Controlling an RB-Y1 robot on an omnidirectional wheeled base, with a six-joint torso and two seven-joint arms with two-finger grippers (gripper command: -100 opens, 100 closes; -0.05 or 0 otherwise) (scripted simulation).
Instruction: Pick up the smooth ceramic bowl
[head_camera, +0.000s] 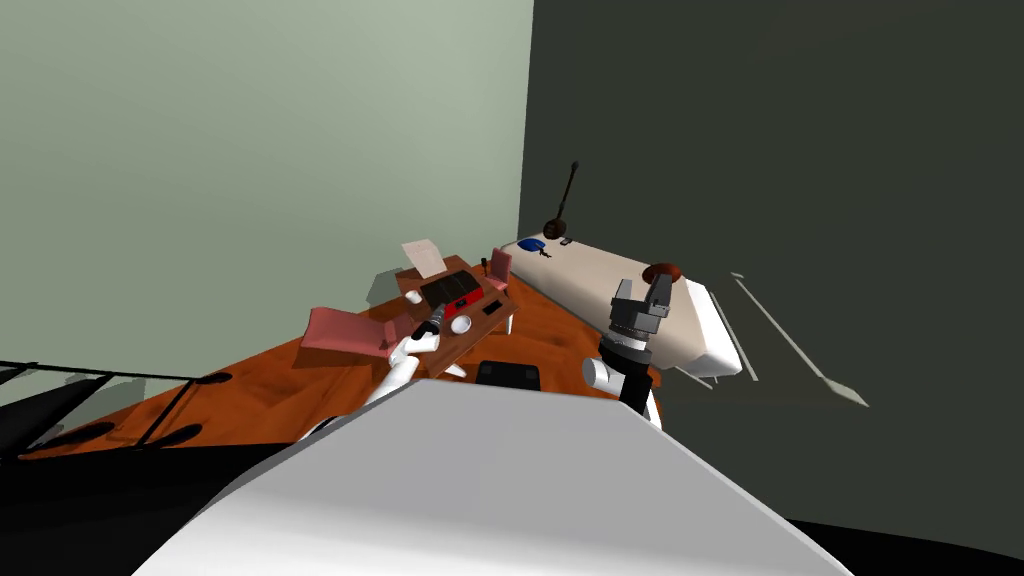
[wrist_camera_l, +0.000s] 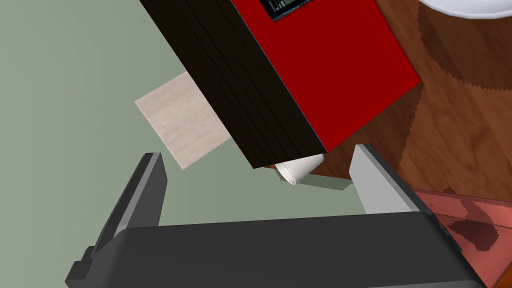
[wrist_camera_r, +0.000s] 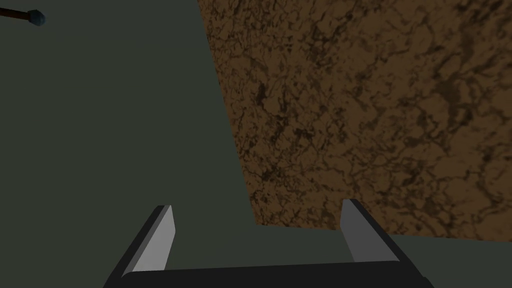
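A white bowl (head_camera: 460, 324) sits near the front edge of a brown wooden table (head_camera: 478, 322), beside a red and black box (head_camera: 452, 291). My left gripper (head_camera: 436, 317) hovers just left of the bowl. In the left wrist view this gripper (wrist_camera_l: 262, 187) is open with nothing between its fingers; the red box (wrist_camera_l: 330, 65) lies ahead and the bowl's white rim (wrist_camera_l: 465, 6) shows off to one side. A small white cup (wrist_camera_l: 300, 170) peeks out past the box. My right gripper (head_camera: 641, 288) is raised on the right, open (wrist_camera_r: 257, 232) and holding nothing.
Pink chairs (head_camera: 345, 332) (head_camera: 500, 266) stand at the table's left and far ends. A beige board (head_camera: 425, 257) leans behind the table. A long white counter (head_camera: 600, 285) on the right carries a brown bowl (head_camera: 662, 271) and a blue item (head_camera: 531, 244).
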